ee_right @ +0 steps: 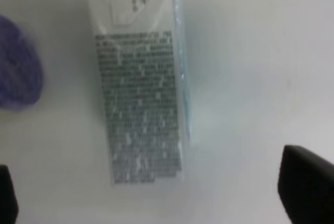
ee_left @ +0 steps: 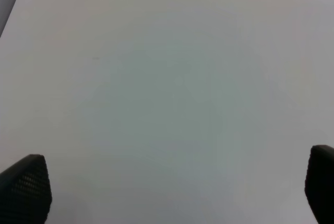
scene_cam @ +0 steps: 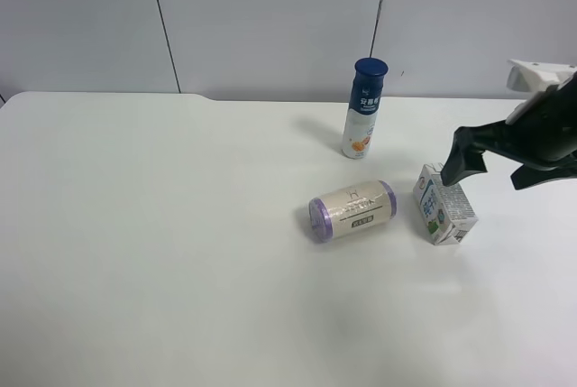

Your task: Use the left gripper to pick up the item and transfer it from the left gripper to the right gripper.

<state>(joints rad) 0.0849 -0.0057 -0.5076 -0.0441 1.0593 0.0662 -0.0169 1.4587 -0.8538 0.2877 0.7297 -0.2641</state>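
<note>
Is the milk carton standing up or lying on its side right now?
Lying on its side. The milk carton rests flat on the table, and the right wrist view shows its printed long face turned up, between the open right pincer's fingers.

We see a white table [scene_cam: 180,252] under pale grey wall panels [scene_cam: 270,17] split by thin dark seams. The bottle [scene_cam: 364,109] wears a dark blue cap over a white body with an orange patch low down. The roll [scene_cam: 352,210] is cream with purple ends and a small dark label. The milk carton [scene_cam: 444,206] is white with blue and green print; close up, its side [ee_right: 141,109] carries dense grey text. The right gripper [scene_cam: 491,157] is black beneath a white bracket [scene_cam: 534,76]. The left gripper [ee_left: 167,192] shows black, finely dotted fingertips [ee_left: 23,187].
</note>
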